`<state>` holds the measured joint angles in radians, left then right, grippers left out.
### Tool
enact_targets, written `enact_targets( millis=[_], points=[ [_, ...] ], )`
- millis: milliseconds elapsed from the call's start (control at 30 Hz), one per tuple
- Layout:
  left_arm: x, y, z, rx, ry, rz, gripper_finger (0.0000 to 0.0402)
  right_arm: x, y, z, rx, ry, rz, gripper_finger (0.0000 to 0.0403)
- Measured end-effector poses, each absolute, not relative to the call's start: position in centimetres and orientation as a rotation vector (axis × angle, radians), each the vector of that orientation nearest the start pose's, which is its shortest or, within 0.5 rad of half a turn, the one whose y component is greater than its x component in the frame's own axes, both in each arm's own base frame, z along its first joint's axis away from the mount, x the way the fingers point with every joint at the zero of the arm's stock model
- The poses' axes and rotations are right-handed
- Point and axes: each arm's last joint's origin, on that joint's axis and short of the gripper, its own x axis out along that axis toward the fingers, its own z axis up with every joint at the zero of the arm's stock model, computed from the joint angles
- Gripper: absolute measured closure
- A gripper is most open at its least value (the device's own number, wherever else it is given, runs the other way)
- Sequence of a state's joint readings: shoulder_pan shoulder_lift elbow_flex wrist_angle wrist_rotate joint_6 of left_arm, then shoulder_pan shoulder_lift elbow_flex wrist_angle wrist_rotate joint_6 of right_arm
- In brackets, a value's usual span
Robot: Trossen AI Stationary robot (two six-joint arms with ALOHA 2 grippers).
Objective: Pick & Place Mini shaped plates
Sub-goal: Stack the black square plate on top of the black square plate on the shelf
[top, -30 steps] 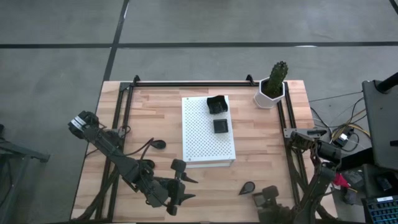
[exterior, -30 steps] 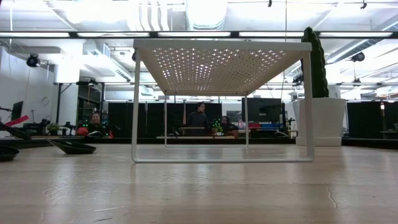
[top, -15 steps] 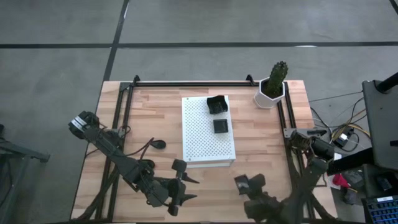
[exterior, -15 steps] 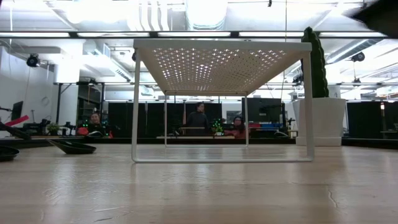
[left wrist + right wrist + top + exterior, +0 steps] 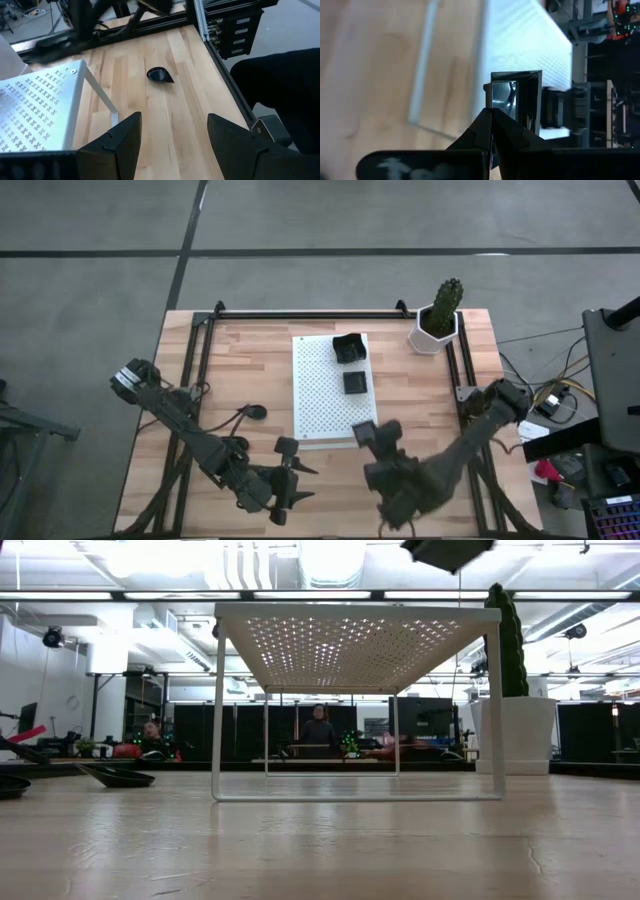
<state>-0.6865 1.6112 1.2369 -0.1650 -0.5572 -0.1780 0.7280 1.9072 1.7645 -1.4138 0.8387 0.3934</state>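
Note:
The white perforated board stands on thin legs mid-table, with two dark square plates resting flat on top. My right gripper hovers at the board's near right corner, shut on a small dark square plate, which also shows high in the low view. A dark plate lies on the wood left of the board. A teardrop plate lies on the table beyond my left gripper, which is open near the near edge. My right gripper pinches the square plate by one rim between its two fingertips. The plate is lifted clear of the table and stands on edge beyond the fingers, its hollow face toward the wrist camera.
A white hexagonal cactus pot stands at the far right corner. Two more dark dishes lie on the wood at the left of the low view. Black rails border the table's sides. People sit in the room behind.
My right arm has swung from the table's near right corner toward the left and far side, to the white board's near right corner. In the low view, the dark plate has come in at the upper right and moved left.

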Motion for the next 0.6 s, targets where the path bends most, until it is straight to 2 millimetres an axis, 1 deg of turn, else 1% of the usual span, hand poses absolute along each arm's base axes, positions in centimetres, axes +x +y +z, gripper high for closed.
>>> enact_targets(
  millis=[167,267,433,533,600],
  points=[
    [28.8,-21.6,28.6,0.140,0.446,-0.084,0.0181,29.2,18.5,31.6,-0.712,1.036,-0.327,0.0394],
    [28.8,-21.6,28.6,0.139,0.446,-0.084,0.0181,29.9,16.4,32.4,-0.715,1.055,-0.336,0.0394],
    [28.8,-21.6,28.6,0.138,0.446,-0.084,0.0181,31.8,13.0,32.7,-0.679,1.104,-0.326,0.0394],
    [28.8,-21.6,28.6,0.139,0.446,-0.084,0.0181,32.9,11.5,32.7,-0.649,1.106,-0.305,0.0394],
    [28.8,-21.6,28.6,0.137,0.447,-0.084,0.0181,33.3,10.7,32.7,-0.629,1.119,-0.297,0.0394]
  ],
)
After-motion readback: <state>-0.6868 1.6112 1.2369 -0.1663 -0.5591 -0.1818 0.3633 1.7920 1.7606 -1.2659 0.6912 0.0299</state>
